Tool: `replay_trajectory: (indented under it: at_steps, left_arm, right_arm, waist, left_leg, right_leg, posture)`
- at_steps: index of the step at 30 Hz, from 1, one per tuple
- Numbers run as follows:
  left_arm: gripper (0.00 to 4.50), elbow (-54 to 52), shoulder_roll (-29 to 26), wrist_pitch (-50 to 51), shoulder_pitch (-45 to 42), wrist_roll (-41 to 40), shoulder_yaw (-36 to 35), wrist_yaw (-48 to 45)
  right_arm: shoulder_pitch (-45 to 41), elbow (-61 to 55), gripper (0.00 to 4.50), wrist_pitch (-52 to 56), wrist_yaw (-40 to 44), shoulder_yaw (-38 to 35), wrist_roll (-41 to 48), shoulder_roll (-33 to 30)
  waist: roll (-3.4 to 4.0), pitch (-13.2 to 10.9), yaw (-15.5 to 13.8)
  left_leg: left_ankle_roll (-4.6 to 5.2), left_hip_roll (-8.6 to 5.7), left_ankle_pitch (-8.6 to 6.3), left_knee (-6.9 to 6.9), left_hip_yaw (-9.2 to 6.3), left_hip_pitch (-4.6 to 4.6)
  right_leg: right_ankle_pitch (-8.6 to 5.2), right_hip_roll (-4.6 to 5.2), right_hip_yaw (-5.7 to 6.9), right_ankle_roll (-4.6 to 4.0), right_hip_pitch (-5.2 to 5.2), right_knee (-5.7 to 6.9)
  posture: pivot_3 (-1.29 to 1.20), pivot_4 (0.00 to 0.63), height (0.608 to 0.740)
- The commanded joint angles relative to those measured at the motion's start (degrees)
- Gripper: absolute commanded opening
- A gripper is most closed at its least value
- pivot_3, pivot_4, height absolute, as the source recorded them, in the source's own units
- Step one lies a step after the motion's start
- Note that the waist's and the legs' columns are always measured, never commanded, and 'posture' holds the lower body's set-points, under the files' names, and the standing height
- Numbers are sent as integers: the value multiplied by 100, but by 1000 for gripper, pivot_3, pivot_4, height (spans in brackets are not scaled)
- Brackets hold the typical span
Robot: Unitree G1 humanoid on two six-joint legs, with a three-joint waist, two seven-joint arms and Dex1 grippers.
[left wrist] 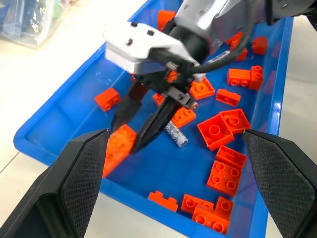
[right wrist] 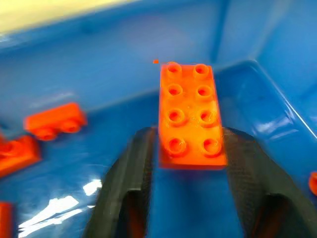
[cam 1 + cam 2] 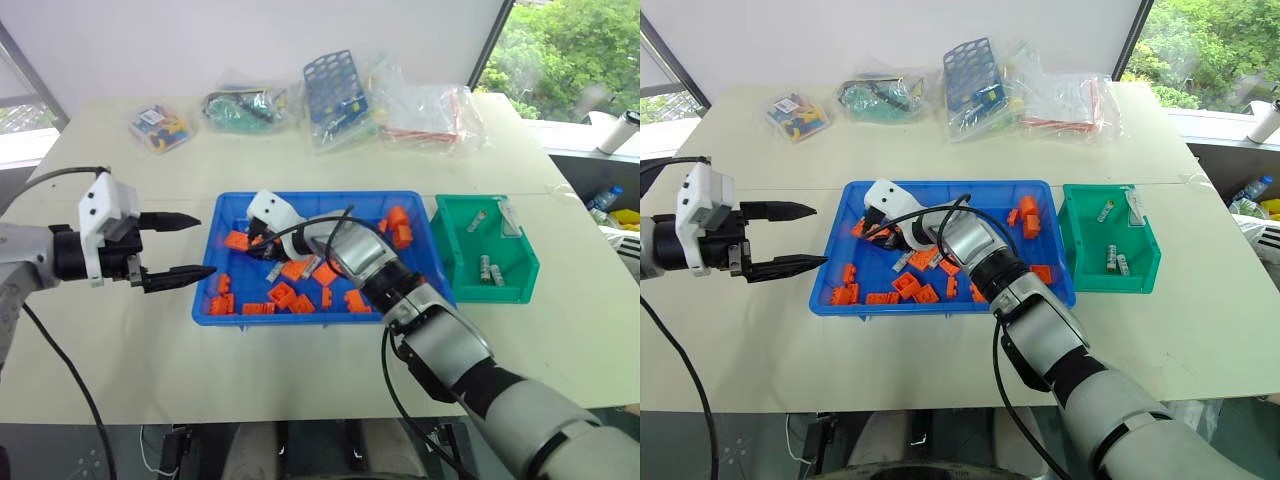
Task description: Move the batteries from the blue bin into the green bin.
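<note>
Orange brick [image 2: 191,115] between parted right claw [image 1: 136,130] fingers, grip unclear; left claw [image 3: 185,246] apart.

Blue bin [image 3: 215,300], shallow, mid-frame: two silver batteries [image 1: 176,134] flat among orange bricks. Green bin [image 3: 525,270], just right of it: three batteries [image 3: 487,268] inside.

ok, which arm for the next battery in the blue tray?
Right. The right gripper is inside the shallow blue plastic bin beside a silver cylindrical battery, with the small green plastic bin on its side, though it straddles an orange plastic brick. The left gripper hovers open outside the rim.
</note>
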State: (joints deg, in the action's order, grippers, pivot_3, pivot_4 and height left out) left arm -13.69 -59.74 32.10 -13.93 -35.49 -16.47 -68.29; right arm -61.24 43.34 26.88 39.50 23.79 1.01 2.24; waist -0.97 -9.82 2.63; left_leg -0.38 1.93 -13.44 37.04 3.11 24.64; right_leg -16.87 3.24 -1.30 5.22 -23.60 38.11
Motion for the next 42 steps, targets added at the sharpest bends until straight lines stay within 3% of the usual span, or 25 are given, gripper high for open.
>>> replay_trajectory:
  at_steps: [1, 7, 13, 33, 36, 40, 42]
  left_arm:
    - [4500, -47, -10, -105, -74, 20, -17, -7]
    - [4500, 41, 30, -169, -212, 82, 117, -7]
    - [4500, 108, 66, -211, -315, 131, 189, -12]
    - [4500, -9, 38, -137, -298, 71, 60, 63]
    - [4500, 11, 39, -141, -328, 76, 73, 73]
    - [4500, 37, 37, -147, -356, 80, 102, 67]
    - [4500, 48, 43, -150, -365, 82, 118, 65]
  right_arm:
    - [-179, -488, 3122, 7, 504, -151, 58, -173]
    - [41, -1458, 3122, 128, 1823, 225, -21, -996]
    - [137, -1445, 3122, -417, 2350, 480, -306, -1434]
    - [455, -675, 3122, -1574, 2261, 567, -879, -1065]
    - [445, -575, 2260, -1656, 2238, 480, -872, -991]
    - [483, -655, 169, -1605, 2244, 412, -839, -944]
    - [532, -829, 63, -1521, 2240, 349, -794, -965]
  waist:
    - [0, 0, 1]
    - [0, 0, -15]
    - [0, 0, 1]
    - [-1, -1, -7]
    - [-1, -1, -6]
    - [-1, -1, -13]
    - [-2, -1, -14]
  left_leg:
    - [0, 0, 0, 0, 0, 0]
    - [0, -2, 0, 2, -2, 0]
    - [1, 1, 0, 0, -2, -1]
    - [1, 0, 0, 4, -2, -1]
    - [1, 1, 0, 4, -1, -2]
    - [1, 1, 0, 5, -2, -2]
    - [1, 0, 0, 5, -2, -3]
  right_leg:
    - [0, 0, 0, 0, 0, 0]
    - [0, 3, 1, 0, 3, -1]
    - [0, -3, 1, 0, 1, 0]
    - [0, -4, 1, 1, 3, 1]
    - [0, -4, 1, 1, 4, 1]
    - [0, -4, 1, 1, 5, 2]
    - [0, -3, 1, 1, 6, 1]
  posture:
    - [0, 150, 739]
    - [0, 150, 739]
    - [0, 150, 739]
    - [0, 150, 739]
    - [0, 150, 739]
    - [0, 150, 739]
    - [0, 150, 739]
